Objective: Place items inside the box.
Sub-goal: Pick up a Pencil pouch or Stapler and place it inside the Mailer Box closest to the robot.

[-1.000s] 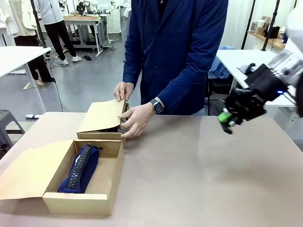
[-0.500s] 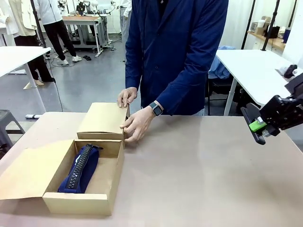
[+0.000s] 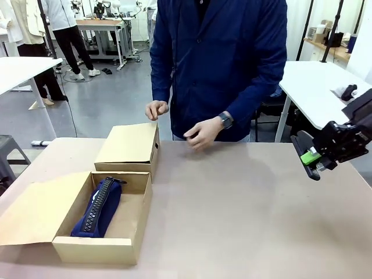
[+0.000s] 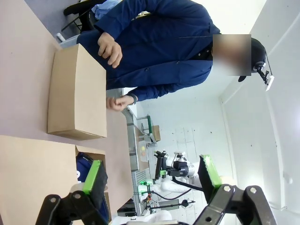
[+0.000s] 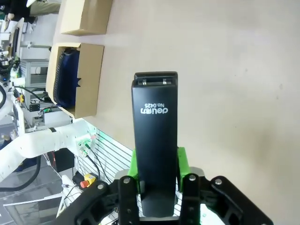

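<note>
Found navy pencil case (image 3: pixel 99 206) already inside the box (image 3: pixel 142 203). Found black stapler (image 5: pixel 154 136) clamped in right gripper (image 3: pixel 311 158), well right of the box, yet to go in. Noted left gripper (image 4: pixel 150 176) spread apart, empty, near the box.

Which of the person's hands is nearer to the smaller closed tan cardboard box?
The person's right hand: close by the far corner of the smaller tan cardboard box. Their left hand, wearing a watch, is apart from it, over the table.
</note>
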Motion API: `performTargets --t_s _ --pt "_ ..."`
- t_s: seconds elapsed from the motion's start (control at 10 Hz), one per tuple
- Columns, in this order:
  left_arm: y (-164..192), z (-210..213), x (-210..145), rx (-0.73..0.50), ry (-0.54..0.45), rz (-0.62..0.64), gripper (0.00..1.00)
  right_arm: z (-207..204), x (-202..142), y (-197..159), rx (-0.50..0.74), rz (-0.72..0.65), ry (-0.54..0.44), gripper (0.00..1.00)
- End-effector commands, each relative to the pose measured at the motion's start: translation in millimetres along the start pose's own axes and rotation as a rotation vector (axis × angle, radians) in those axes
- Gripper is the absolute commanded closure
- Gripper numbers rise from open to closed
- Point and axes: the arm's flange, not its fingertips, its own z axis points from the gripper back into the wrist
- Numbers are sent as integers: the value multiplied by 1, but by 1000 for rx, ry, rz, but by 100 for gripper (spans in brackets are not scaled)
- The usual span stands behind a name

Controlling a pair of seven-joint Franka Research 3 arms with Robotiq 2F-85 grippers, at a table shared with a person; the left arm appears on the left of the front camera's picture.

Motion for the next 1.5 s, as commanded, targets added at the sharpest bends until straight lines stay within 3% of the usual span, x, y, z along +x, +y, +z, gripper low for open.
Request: performTargets --t_s 0.0,0.2,0.3,0.5,0.7,0.9,1.0,1.1,1.2,1.4 --pt "-1 0 -1 -15 3 -21 0 -13 19 25 3 3 -3 64" --pt "-1 0 -1 -15 3 -21 0 -37 36 70 7 -52 31 64" --pt "-1 0 -1 -15 3 -21 0 -58 49 97 -13 -18 94 64" --pt "-1 0 -1 -15 3 -21 0 -110 73 158 -33 -28 139 64" --pt "-1 0 -1 -15 3 -21 0 -176 78 229 -45 48 152 64" --pt "-1 0 -1 -15 3 -21 0 -249 64 282 -78 245 355 64" --pt "-1 0 -1 -15 3 -21 0 -266 58 289 -107 295 420 64" --pt "-1 0 -1 -15 3 -21 0 -259 64 282 -111 302 412 64" --pt "-1 0 -1 -15 3 -21 0 -262 40 283 -49 234 361 64" --pt "-1 0 -1 -15 3 -21 0 -262 40 283 -49 234 361 64"
